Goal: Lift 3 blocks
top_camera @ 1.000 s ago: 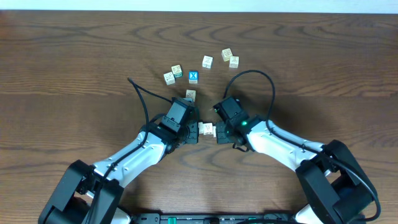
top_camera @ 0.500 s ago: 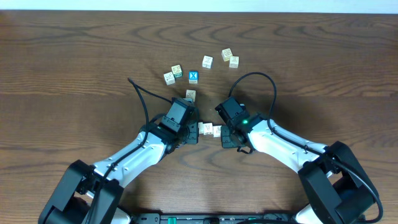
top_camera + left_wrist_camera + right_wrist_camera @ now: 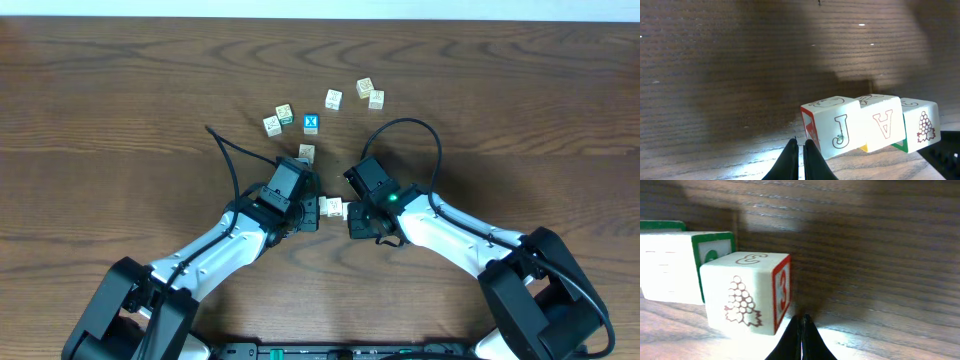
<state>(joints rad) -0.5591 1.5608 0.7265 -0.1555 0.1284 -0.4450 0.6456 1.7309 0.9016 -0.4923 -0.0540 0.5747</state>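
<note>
Clenched with nothing between its fingers, your left claw (image 3: 799,152) has its tip right at the lower corner of the J block (image 3: 836,127), on that block's red-edged side face. Moving right, you see the J block, the A block (image 3: 883,122) and the grapes block (image 3: 923,125) side by side in one tight row, faces touching. Your right claw (image 3: 803,330) is clamped shut on nothing too, just beside the grapes block's red-bordered "3" face. From overhead the row lies between the two claw tips, near the middle of the wooden table (image 3: 120,90). The row is resting on the table. Further out, well apart from the claws, lie the blue X cube (image 3: 311,123) and five pale loose cubes (image 3: 271,125), with a sixth close by your left claw.
</note>
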